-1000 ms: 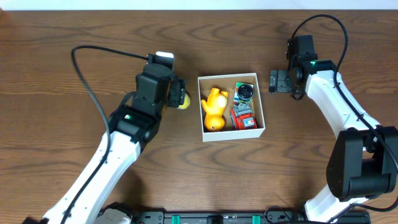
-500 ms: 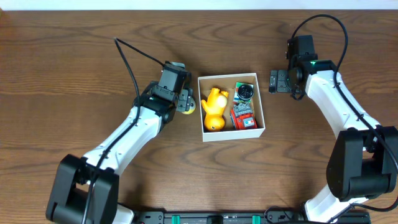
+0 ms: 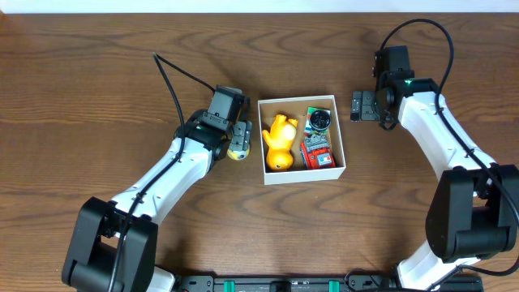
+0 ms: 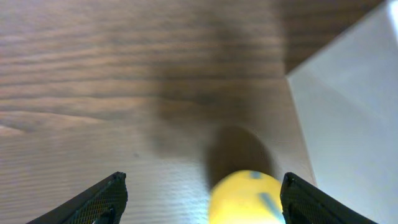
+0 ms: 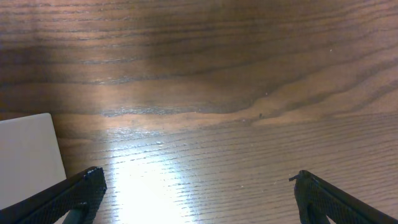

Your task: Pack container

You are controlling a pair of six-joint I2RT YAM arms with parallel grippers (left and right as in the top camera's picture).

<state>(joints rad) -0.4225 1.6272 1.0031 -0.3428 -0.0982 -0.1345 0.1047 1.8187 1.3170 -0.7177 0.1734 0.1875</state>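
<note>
So the left end effector point(image 3: 240, 136), way nearer than the wide, empty right end effector point(image 3: 362, 105), is spread wide around a small rounded yellow toy point(image 4: 245, 198) just left of the square white-walled cardboard container point(image 3: 303, 173) on the brown wooden surface point(image 3: 97, 49).

Dark, grained wooden tabletop point(image 5: 217, 74) fills the view, with a bright patch of glare low and left of centre. A white corner of the container point(image 5: 28, 155) shows at the lower left. The right gripper point(image 5: 199, 186) is spread wide, one black fingertip point(image 5: 81, 193) in each bottom corner.
</note>
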